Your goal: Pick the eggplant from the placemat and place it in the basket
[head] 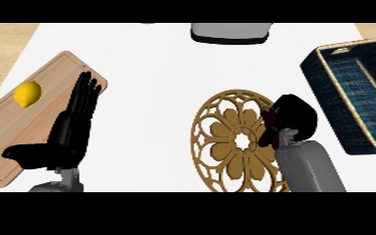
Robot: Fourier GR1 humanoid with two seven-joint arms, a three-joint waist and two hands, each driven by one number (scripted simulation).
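Note:
A round golden openwork placemat (228,139) lies right of the middle of the white counter. My right hand (296,113) is at its right edge, fingers curled round a dark purple eggplant (272,117), which shows only as a small patch at the hand's left side. The dark blue woven basket (345,87) stands at the right edge, apart from the hand. My left hand (73,117) rests open at the left, fingers straight and pointing up.
A wooden cutting board (55,79) lies at the left under the left hand, with a yellow lemon (27,93) on it. A grey rounded object (229,32) sits at the counter's far edge.

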